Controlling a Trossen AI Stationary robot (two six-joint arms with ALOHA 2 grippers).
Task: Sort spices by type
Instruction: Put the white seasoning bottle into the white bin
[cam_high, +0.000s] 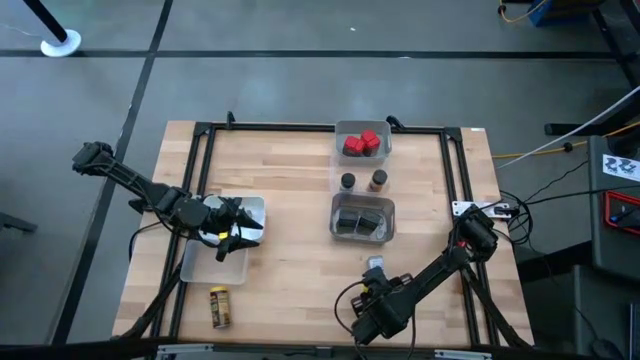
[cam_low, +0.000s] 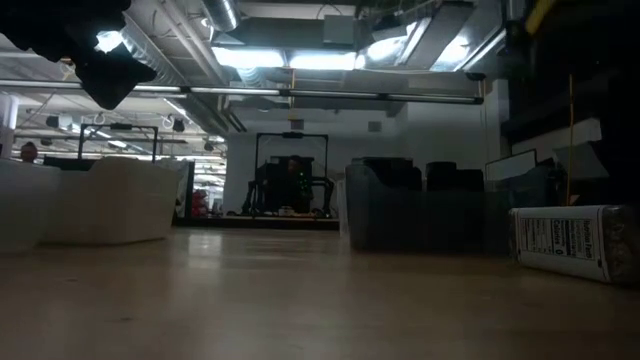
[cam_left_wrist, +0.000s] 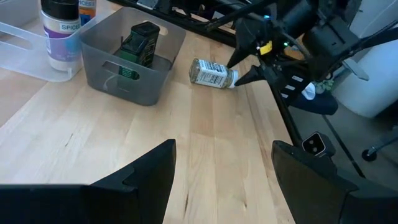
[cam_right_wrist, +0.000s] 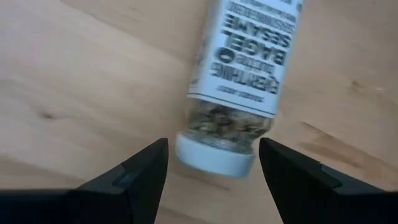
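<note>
Mostly sorted: red boxes (cam_high: 362, 143) and green tins (cam_high: 360, 221) binned; right tool (cam_high: 372, 283), wide, empty, over labelled jar (cam_right_wrist: 239, 81) at 6 o'clock, yellow jar (cam_high: 219, 306) loose at 7.

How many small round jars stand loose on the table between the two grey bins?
0: a dark-lidded jar and an orange-brown jar stand side by side in a clear bin between the bin of red boxes and the bin of green tins. None look hidden.

1. Red boxes (cam_high: 362, 143): clustered in the far clear tray.
2. 2 small round jars, 1 dark (cam_high: 347, 181), 1 orange-brown (cam_high: 378, 180): upright, side by side in a clear bin between the trays.
3. Green tins (cam_left_wrist: 140, 42): inside the grey bin.
4. Labelled jar (cam_right_wrist: 239, 81): on its side, white cap, seeds visible.
5. Yellow jar (cam_high: 219, 307): lying near the front-left edge.
</note>
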